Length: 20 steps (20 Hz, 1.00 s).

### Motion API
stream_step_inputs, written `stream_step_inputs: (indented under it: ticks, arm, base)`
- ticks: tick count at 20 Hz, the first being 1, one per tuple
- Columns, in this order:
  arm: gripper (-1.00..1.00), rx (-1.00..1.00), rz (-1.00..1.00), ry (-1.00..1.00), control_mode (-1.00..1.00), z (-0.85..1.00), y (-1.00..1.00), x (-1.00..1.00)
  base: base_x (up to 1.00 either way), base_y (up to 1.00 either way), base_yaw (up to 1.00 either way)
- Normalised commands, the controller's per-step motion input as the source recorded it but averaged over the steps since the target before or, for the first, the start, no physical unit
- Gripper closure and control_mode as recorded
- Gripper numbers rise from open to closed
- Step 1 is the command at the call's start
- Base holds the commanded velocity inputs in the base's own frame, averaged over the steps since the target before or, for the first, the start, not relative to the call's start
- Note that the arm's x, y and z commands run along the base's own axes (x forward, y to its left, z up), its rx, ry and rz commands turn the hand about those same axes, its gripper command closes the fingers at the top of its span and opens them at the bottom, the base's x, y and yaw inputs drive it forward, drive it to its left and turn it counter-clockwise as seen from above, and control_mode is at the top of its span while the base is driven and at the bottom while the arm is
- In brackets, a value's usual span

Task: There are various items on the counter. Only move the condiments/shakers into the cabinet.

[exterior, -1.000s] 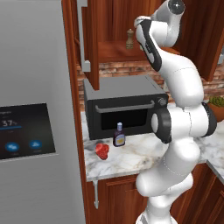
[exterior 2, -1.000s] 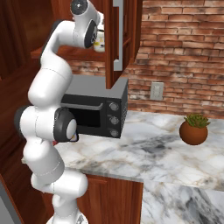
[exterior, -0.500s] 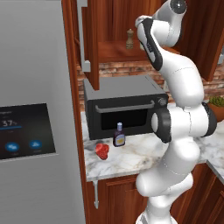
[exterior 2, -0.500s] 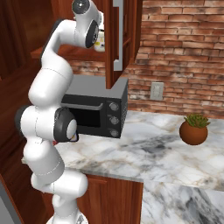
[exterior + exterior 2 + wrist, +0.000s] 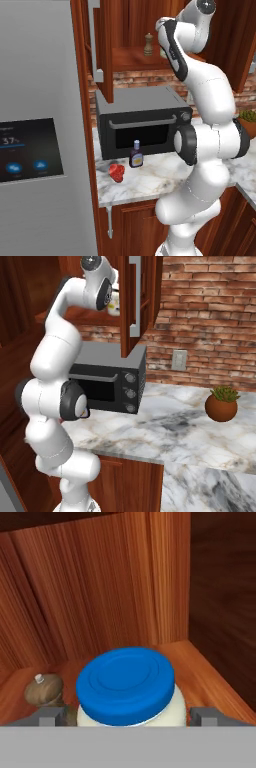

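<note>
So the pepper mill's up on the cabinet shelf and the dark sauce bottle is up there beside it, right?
Not quite. The pepper mill is on the cabinet shelf, but the dark sauce bottle stands on the counter in front of the microwave, as the left base view shows.

Fridge screen [image 5: 27, 150] shows "37" — partly cut off; nothing else is legible.

The marbled counter [image 5: 165, 182] carries the black microwave [image 5: 142, 122], a dark sauce bottle [image 5: 136, 155] just before it, a red lumpy object [image 5: 117, 172] nearby, and a potted plant [image 5: 222, 403] well apart. Up on the cabinet shelf [image 5: 131, 61] stands a pepper mill [image 5: 148, 44], beside a blue-lidded jar [image 5: 126, 689].
</note>
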Motion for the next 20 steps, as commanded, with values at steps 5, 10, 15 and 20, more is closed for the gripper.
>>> stream_step_inputs:
  ticks: [5, 10, 15, 20]
  arm:
    - [-1.0, 0.0, 0.0, -0.02, -1.0, -0.07, 0.0, -0.66]
    - [-1.0, 0.0, 0.0, -0.03, -1.0, -0.33, 0.0, -0.99]
    - [-1.0, -0.02, 0.01, -0.01, -1.0, -0.72, 0.11, -1.0]
    - [-1.0, -0.04, 0.05, 0.0, -1.0, -0.94, 0.31, -1.0]
  base:
    - [0.0, 0.0, 0.0]
    - [0.0, 0.0, 0.0]
    - [0.0, 0.0, 0.0]
    - [0.0, 0.0, 0.0]
